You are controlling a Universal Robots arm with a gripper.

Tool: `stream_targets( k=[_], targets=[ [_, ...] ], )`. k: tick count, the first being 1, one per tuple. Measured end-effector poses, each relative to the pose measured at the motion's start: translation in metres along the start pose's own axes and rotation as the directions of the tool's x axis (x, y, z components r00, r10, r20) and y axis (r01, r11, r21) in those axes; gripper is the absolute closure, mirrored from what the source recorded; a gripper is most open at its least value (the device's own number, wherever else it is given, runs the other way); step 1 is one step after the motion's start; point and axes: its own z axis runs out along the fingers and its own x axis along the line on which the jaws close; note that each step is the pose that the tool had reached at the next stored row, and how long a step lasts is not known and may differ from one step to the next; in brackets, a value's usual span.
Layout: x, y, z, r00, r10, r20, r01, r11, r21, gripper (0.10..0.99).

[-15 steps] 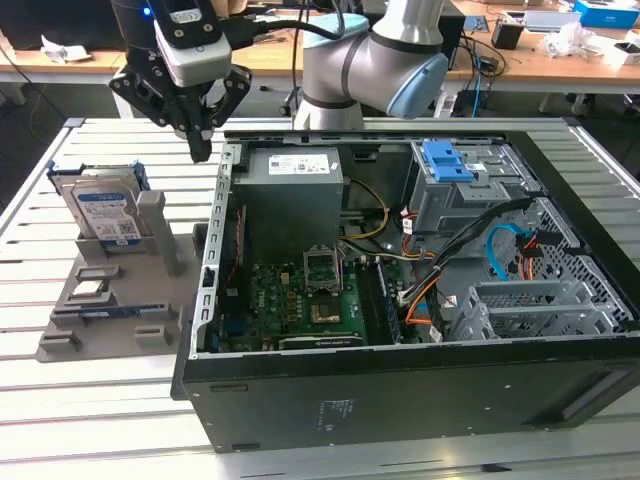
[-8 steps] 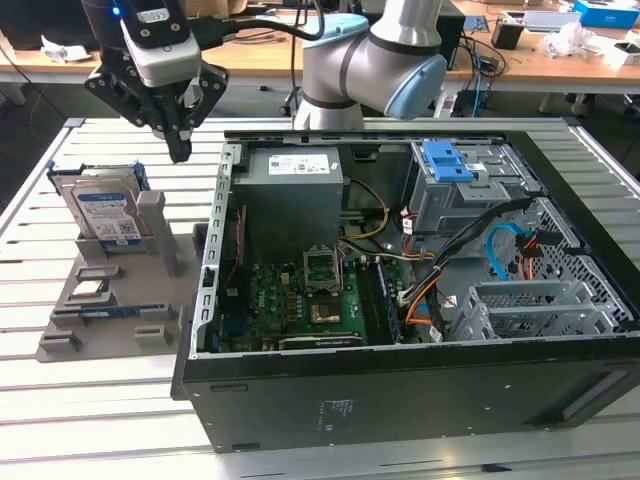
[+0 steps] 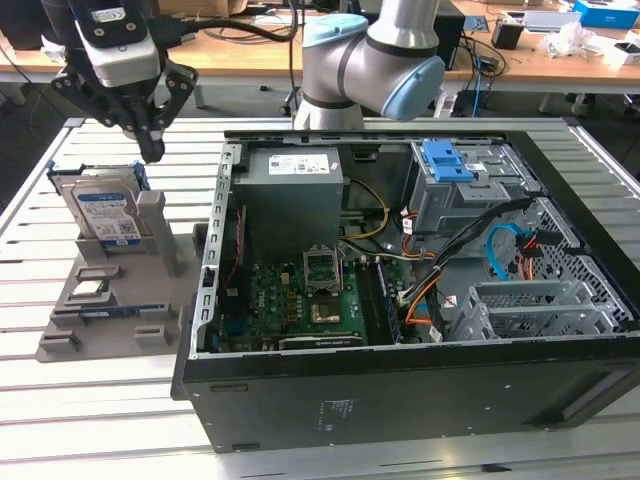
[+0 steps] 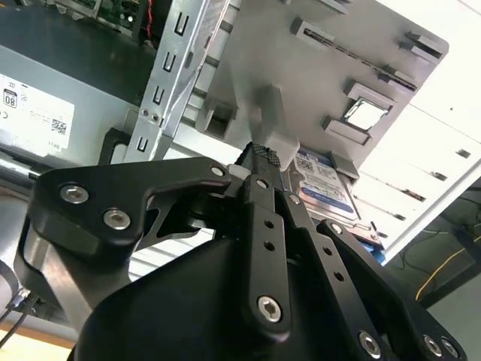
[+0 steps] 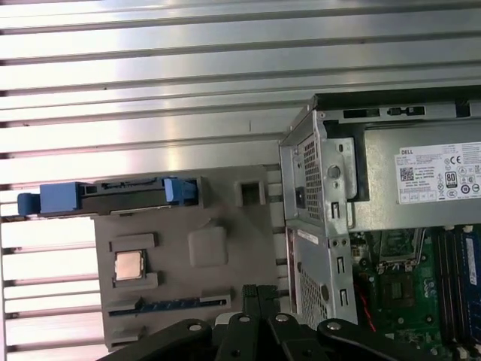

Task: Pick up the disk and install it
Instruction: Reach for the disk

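Observation:
The disk [image 3: 105,213], a silver-grey drive with a white-and-blue label in a blue bracket, stands on edge in a grey holder tray [image 3: 60,340] on the exterior view's left. My gripper [image 3: 152,148] hangs just above the disk's upper corner on the case side, not touching it. Its fingers are shut together with nothing between them. In the second wrist view the fingertips [image 4: 264,154] meet just short of the disk [image 4: 325,180]. The first wrist view shows the disk [image 5: 113,197] edge-on at the tray's end, with the gripper [image 5: 259,297] at the tray's opposite end.
An open computer case [image 3: 300,400] lies beside the tray, with a power supply [image 3: 295,170], a motherboard [image 3: 300,300] and a metal drive cage with a blue latch [image 3: 447,160]. The tray also holds a processor chip [image 5: 129,265] and a memory stick [image 5: 169,304]. The table is slatted metal.

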Motion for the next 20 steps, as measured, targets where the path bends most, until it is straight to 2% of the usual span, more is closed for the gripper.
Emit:
stream_targets(
  k=[3, 6, 11, 15, 20],
  targets=[
    [0.0084, -0.0006, -0.0003, 1.0000, 0.000, -0.0001, 0.000, 1.0000, 0.000, 0.980],
    [0.0205, -0.0015, -0.0006, 1.0000, 0.000, 0.0000, 0.000, 1.0000, 0.000, 0.980],
    [0.0343, -0.0025, -0.0009, 1.0000, 0.000, 0.0000, 0.000, 1.0000, 0.000, 0.980],
    [0.0513, -0.0038, -0.0014, 1.0000, 0.000, 0.0000, 0.000, 1.0000, 0.000, 0.980],
    [0.0630, -0.0047, -0.0016, 1.0000, 0.000, 0.0000, 0.000, 1.0000, 0.000, 0.980]
  ],
)
